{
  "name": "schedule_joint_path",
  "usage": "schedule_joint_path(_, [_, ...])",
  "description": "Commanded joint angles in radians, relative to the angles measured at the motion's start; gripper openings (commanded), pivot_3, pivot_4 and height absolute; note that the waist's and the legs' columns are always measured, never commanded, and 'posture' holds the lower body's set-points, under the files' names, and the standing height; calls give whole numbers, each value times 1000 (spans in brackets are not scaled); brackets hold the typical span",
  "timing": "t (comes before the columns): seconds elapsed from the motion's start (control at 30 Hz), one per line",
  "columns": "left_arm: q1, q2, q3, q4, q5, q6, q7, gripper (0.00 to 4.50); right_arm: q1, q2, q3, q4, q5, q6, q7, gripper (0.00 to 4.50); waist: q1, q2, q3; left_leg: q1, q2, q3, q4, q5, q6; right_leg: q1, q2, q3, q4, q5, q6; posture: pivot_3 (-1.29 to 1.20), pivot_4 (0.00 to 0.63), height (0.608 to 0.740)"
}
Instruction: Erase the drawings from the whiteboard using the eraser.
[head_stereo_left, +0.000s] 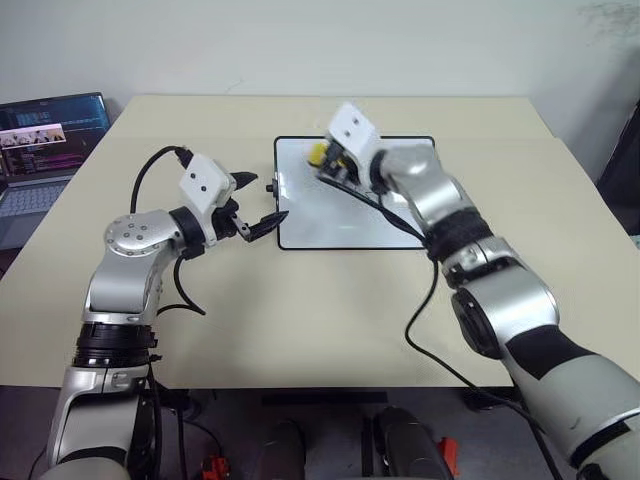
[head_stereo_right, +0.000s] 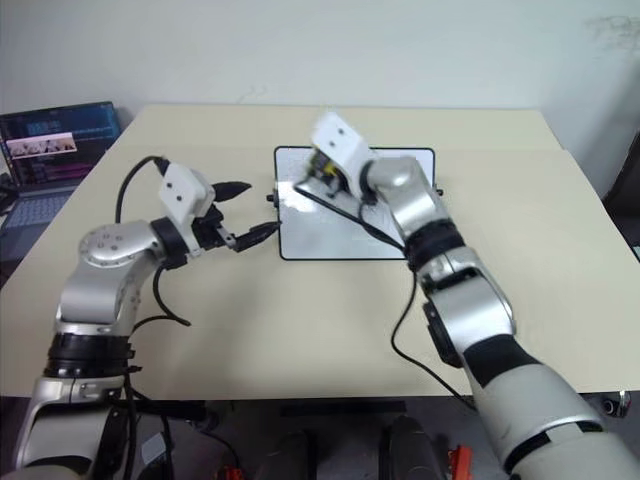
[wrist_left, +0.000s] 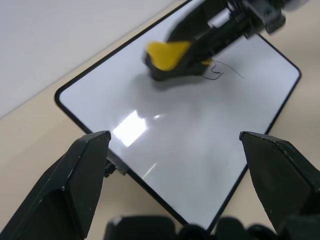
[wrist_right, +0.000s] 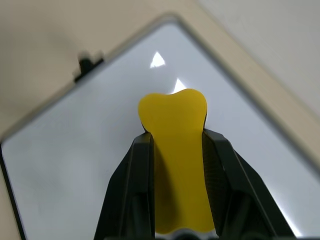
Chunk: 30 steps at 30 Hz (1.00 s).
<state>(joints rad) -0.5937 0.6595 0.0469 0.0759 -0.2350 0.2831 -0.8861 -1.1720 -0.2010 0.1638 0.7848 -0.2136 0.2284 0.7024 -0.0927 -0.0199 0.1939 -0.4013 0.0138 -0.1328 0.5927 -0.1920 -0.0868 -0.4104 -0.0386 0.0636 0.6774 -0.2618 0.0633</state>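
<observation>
The glossy white rectangular whiteboard (head_stereo_left: 340, 215) with a thin black frame lies flat at upper centre of the beige table (head_stereo_left: 300, 310); the right gripper (wrist_right: 176, 150) has its jaws clamped on the small yellow-topped, black-based eraser (wrist_left: 172, 59), held over the board's upper left area; a thin dark marker scribble (wrist_left: 220, 71) sits just beside it; the left gripper (head_stereo_left: 255, 205) hovers at the board's left edge, jaws spread wide, holding nothing.

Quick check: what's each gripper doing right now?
Left gripper: open, empty, beside the whiteboard.
Right gripper: shut on the eraser, over the whiteboard.
</observation>
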Motion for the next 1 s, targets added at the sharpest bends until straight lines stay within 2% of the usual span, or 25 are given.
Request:
schedule_joint_path(0.03, [-26, 25, -3, -35, -6, 6, -24, 4500, 76, -108, -6, -274, 13, 106, 75, 976, 4, 0, 0, 0, 0, 0, 0, 0, 0, 0, 0, 0, 0, 0, 0, 0, 150, 740])
schedule_joint_path(0.13, [-31, 28, -10, -8, 9, -4, -29, 4500, 165, -223, -21, -439, 19, 179, 124, 976, 2, 0, 0, 0, 0, 0, 0, 0, 0, 0, 0, 0, 0, 0, 0, 0, 150, 740])
schedule_joint_path(0.27, [-34, 36, -5, 22, 13, -19, -35, 4500, 230, -323, -29, -574, 38, 238, 170, 976, -1, 0, 0, 1, 0, 1, 0, 0, 0, 0, 0, 1, 1, -1, 2, 0, 150, 740])
schedule_joint_path(0.47, [-42, 48, 1, 82, 32, -54, -36, 4500, 290, -421, -35, -694, 65, 290, 213, 976, 5, 0, 0, 1, 0, 1, 1, 0, 0, 0, 0, 1, 0, -2, 3, 0, 150, 740])
schedule_joint_path(0.8, [-56, 95, 18, 89, 23, -56, -53, 4500, 317, -495, -56, -745, 123, 289, 227, 976, 6, 0, 1, 1, 0, 1, 1, 0, 0, 0, 0, 1, 0, -2, 3, 0, 150, 740])
schedule_joint_path(1.0, [-59, 95, 17, 77, 18, -56, -53, 4500, 278, -458, -98, -701, 171, 283, 165, 976, 6, 0, 1, 1, 0, 2, 1, 0, 0, 0, 0, 1, 0, -2, 2, 0, 150, 740])
